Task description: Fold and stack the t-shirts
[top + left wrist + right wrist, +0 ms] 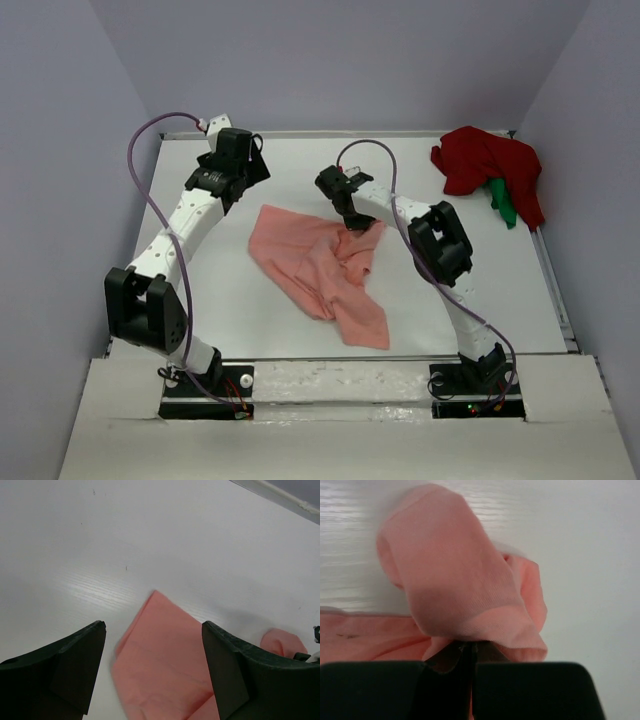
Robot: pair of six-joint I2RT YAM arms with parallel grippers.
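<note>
Top external: high, behind the arm bases, looking down on the whole table [280, 335]. Left wrist: tilted down past left gripper fingers [70, 665], well above the table, facing a corner of the salmon-pink t-shirt [160, 665]. Right wrist: right against the same shirt, right gripper fingers [530, 690] along the frame bottom. All three views share that shirt.

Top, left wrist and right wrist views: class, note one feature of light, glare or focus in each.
Top view: even light, sharp, faint shadow by the salmon-pink t-shirt. Left wrist view: glare streak on the table, left fingers dark. Right wrist view: glare bands upper left, right fingers blurred.
</note>
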